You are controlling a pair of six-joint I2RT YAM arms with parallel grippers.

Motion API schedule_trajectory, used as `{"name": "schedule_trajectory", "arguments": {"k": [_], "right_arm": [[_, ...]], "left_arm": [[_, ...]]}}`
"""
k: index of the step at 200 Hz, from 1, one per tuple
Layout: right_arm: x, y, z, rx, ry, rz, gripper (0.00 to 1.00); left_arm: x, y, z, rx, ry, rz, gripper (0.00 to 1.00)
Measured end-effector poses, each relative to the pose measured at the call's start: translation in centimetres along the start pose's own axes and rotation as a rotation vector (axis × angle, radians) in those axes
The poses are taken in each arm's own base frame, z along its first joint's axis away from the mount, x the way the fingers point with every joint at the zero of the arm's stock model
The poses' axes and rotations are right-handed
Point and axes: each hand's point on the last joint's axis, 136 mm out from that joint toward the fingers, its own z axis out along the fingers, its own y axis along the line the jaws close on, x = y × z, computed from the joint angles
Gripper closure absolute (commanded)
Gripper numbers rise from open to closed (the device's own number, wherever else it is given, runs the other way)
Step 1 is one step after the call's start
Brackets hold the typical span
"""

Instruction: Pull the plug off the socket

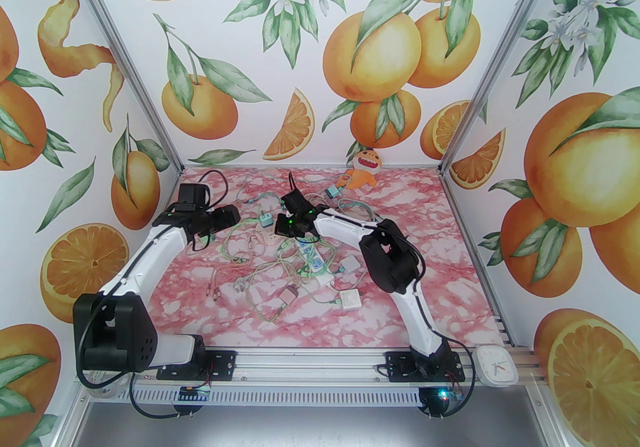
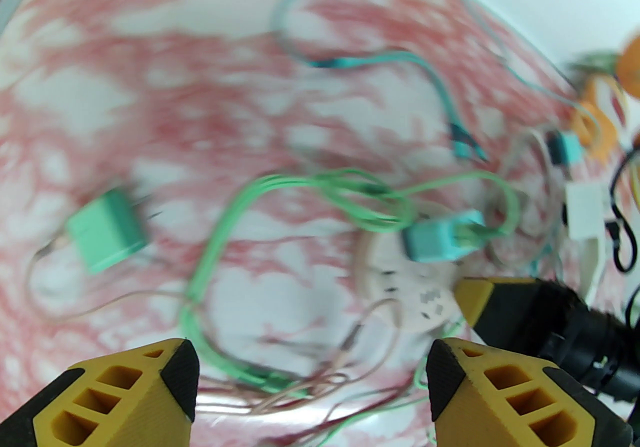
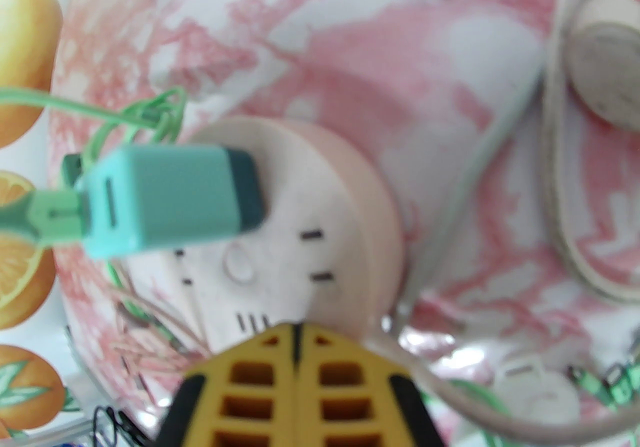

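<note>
The round pinkish socket (image 3: 310, 215) lies flat on the pink marble table, and a teal plug (image 3: 175, 195) with a green cable stands in it. My right gripper (image 3: 297, 332) is shut, its yellow tips pressing down on the socket's near edge. In the left wrist view the socket (image 2: 400, 280) and teal plug (image 2: 440, 237) sit ahead to the right, with the right gripper (image 2: 470, 292) touching the socket. My left gripper (image 2: 310, 360) is open above loose cables, short of the socket. A loose green plug (image 2: 107, 230) lies on the table to its left.
Tangled green and pinkish cables (image 1: 250, 260) spread across the table's middle. A white power strip (image 1: 311, 257) and white adapters (image 1: 350, 299) lie near the right arm. An orange plush toy (image 1: 362, 167) sits at the back wall. Another round socket (image 3: 610, 60) lies nearby.
</note>
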Motion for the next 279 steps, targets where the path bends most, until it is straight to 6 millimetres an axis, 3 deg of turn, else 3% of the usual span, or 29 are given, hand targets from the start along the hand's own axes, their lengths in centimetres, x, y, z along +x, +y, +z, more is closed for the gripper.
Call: {"name": "schedule_trajectory", "arguments": {"k": [40,83,142,193,223,254,279], "right_arm": [[-1.9,0.3,-5.1,-0.033,-0.079,0.012,1.0],[-3.4,-1.4,-8.8,-0.02,-0.145,0.044,1.0],[-1.7,-3.2,-8.2,0.015,-0.11,0.059,1.0],[-1.3,-3.6,-8.0,0.023,-0.103,0.064,1.0],[-1.3,-3.5,-8.0,0.021,-0.104,0.071,1.0],[-1.3,-3.5,-8.0,0.021,-0.104,0.07,1.0],[-1.2,-3.4,-8.0,0.014,-0.1,0.07,1.0]], "left_arm": [[2.8,-3.5,3.4,0.068,0.099,0.211,0.37],[3.4,-3.8,6.4,0.07,0.152,0.309,0.4],[2.9,-5.7,10.2,0.085,0.174,0.423,0.43],[2.7,-6.0,12.6,0.044,0.188,0.481,0.42],[2.0,-6.2,13.2,0.036,0.178,0.516,0.57],[2.3,-6.6,13.2,0.025,0.18,0.551,0.58],[2.6,-6.8,13.2,0.018,0.184,0.563,0.7]]}}
